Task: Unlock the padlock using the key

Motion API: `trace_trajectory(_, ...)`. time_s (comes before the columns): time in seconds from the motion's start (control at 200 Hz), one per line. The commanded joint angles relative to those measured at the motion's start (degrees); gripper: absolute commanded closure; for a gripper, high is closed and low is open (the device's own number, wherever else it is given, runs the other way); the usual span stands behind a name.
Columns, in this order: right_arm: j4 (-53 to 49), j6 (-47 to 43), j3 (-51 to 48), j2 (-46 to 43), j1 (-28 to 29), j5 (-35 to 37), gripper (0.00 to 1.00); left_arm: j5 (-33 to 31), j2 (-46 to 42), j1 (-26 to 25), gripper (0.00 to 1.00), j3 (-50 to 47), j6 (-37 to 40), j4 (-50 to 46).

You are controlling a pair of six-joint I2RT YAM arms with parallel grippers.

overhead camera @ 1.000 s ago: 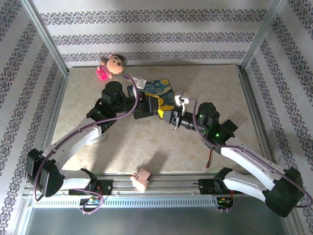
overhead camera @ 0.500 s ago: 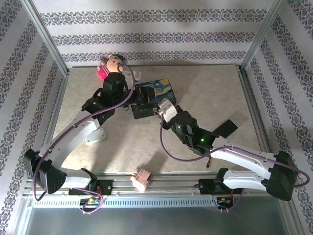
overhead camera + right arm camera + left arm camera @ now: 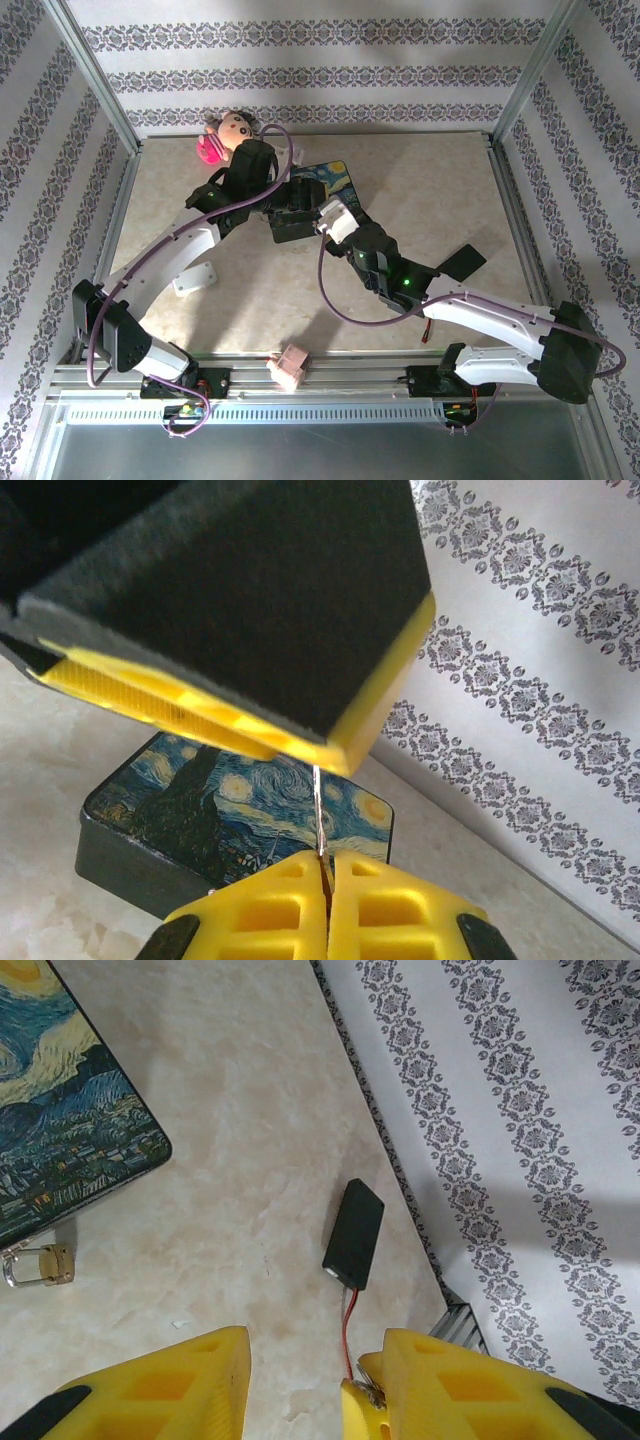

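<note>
Fingers of the right gripper, yellow and ribbed, are pressed together on a thin silvery metal piece, which we take for the key seen edge-on. We find the left gripper with its yellow fingers spread and the key between them, hovering over the beige marbled table. Ahead of those fingers and well off to their left lies the tiny brass padlock, flat on the table. Its long axis runs across the view and its silvery shackle points left, away from the fingers. It sits just beside the near edge of the dark-blue starry-night box. Which arm is nearer we cannot tell. We judge the left gripper must close on the key to take it from the right one. Farther off lie a small black device with a red wire and the patterned wall.
</note>
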Motion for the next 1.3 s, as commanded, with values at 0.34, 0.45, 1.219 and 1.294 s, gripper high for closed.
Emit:
trace_trajectory(0.34, 1.2, -1.21, 2.96, 2.67, 0.48, 2.46, 1.0, 4.97, 2.9, 0.52, 0.69, 2.55, -2.08, 0.39)
trace_trajectory(0.45, 1.19, -1.43, 3.23, 3.14, 0.7, 2.6, 1.0, 5.25, 3.25, 0.55, 0.74, 2.46, -2.53, 0.59)
trace_trajectory(1.219, -8.72, 11.7, 2.86, -2.93, -2.58, -8.27, 0.32, 6.34, -2.77, 3.22, 1.0, -4.09, 7.11, 9.61)
trace_trajectory(1.294, -9.49, 18.5, 1.51, -6.17, -5.95, -15.94, 0.25, 8.29, -5.25, 4.33, 1.0, -6.68, 12.2, 11.62)
